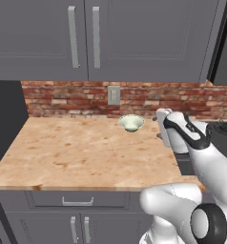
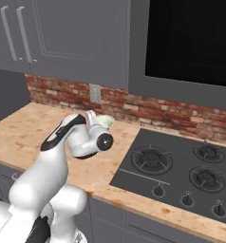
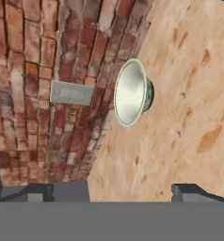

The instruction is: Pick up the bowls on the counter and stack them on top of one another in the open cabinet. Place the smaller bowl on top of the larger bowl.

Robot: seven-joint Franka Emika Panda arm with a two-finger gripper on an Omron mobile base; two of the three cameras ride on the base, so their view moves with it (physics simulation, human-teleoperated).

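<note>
No readable text, labels, brands or nos. anywhere. Wall plate (image 1: 114, 95) on brick backsplash (image 1: 63, 97), upper centre of left base view: blank. Stove knobs (image 2: 158, 191) at lower right of right base view: marks too small to read. Cabinet fronts (image 1: 39, 33): plain.
</note>
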